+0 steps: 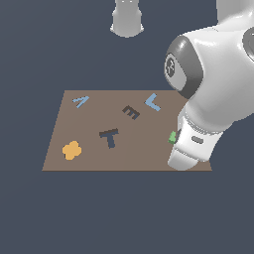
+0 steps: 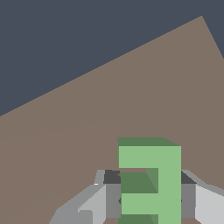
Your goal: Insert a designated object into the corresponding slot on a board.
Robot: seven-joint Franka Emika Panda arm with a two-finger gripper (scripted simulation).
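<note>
The green E block (image 2: pixel 150 175) sits between my gripper's (image 2: pixel 150 199) two fingers in the wrist view. The grey pads (image 2: pixel 113 194) press against both of its sides, just over the brown board (image 2: pixel 109 109). In the exterior view only a sliver of the green block (image 1: pixel 172 137) shows near the board's (image 1: pixel 149 149) edge on the exterior view's right, the rest hidden behind my white wrist. The dark E-shaped slot (image 1: pixel 131 112) lies in the board's far middle, well to the exterior view's left of the block. I cannot tell whether the block is lifted.
A dark navy T shape (image 1: pixel 109 137) lies mid-board. An orange flower piece (image 1: pixel 72 150) is near the front corner on the exterior view's left. A light blue L (image 1: pixel 153 102) and a light blue A (image 1: pixel 81 101) lie along the far edge. The arm's base (image 1: pixel 127 20) stands behind.
</note>
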